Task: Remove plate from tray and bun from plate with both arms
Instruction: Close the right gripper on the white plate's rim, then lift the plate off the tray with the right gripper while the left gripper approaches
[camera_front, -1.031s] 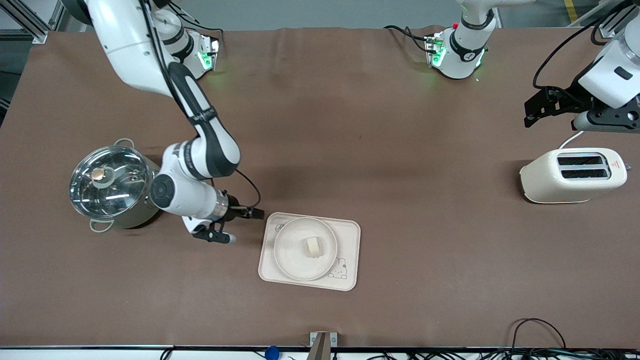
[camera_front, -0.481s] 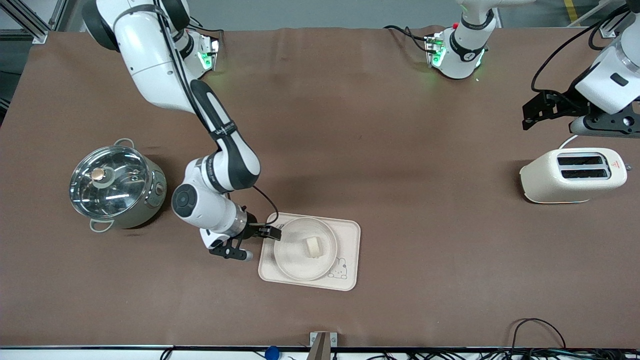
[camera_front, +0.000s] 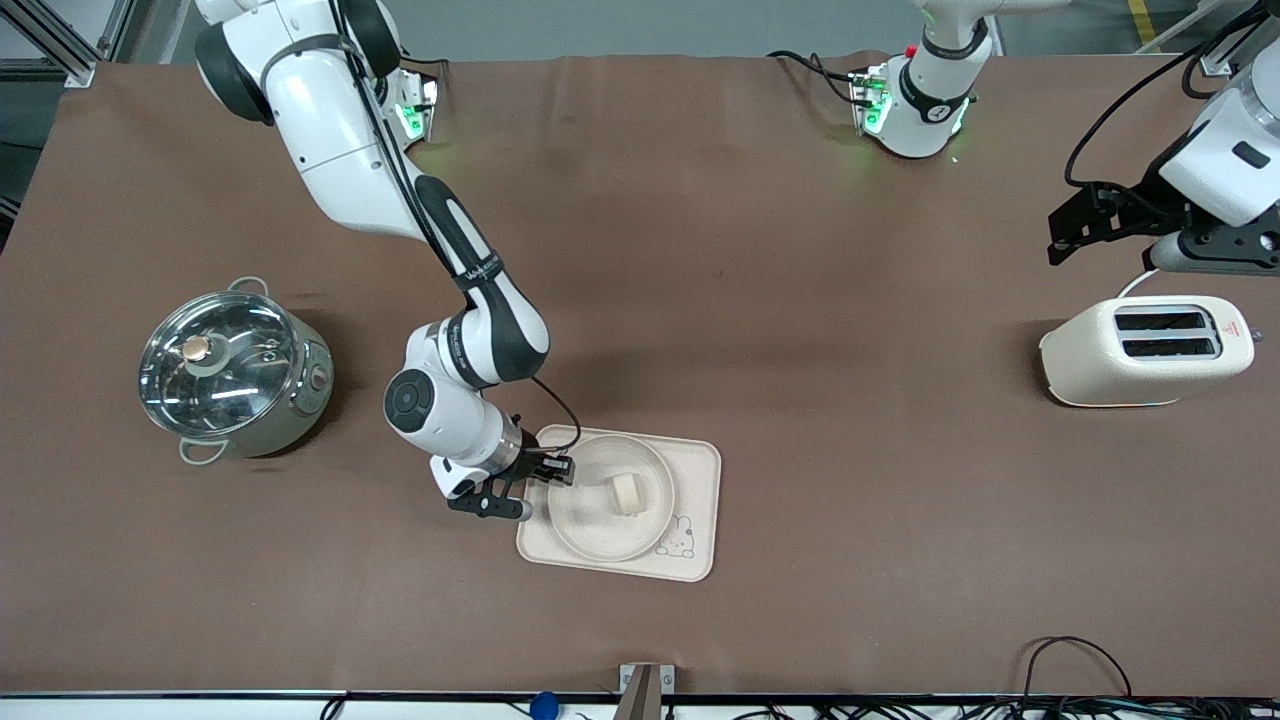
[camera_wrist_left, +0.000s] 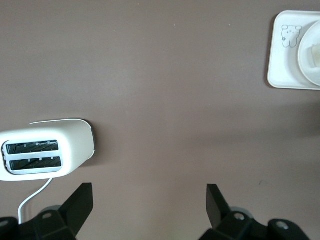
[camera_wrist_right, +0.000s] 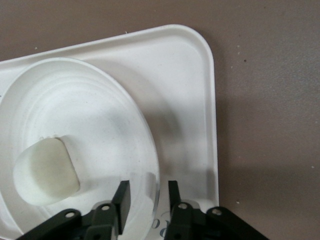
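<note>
The round cream-white plate (camera_front: 590, 510) sits on the rectangular tray (camera_front: 700, 500), with the small pale bun (camera_front: 627, 492) on it. My right gripper (camera_front: 562, 470) is low at the plate's rim, on the side toward the right arm's end of the table. In the right wrist view the right gripper (camera_wrist_right: 148, 192) is open, with one finger inside and one outside the plate's (camera_wrist_right: 90, 125) rim, the bun (camera_wrist_right: 45, 171) close beside it. My left gripper (camera_front: 1060, 225) is open and empty, up over the table by the toaster; it also shows in the left wrist view (camera_wrist_left: 150, 200).
A cream toaster (camera_front: 1145, 350) stands at the left arm's end, also in the left wrist view (camera_wrist_left: 45, 150). A steel pot with a glass lid (camera_front: 230, 370) stands at the right arm's end. The tray has a rabbit drawing (camera_front: 678, 540).
My right arm has swung from beside the pot toward the tray, bringing its gripper onto the plate's rim. The left arm has barely shifted. Plate and bun have not moved.
</note>
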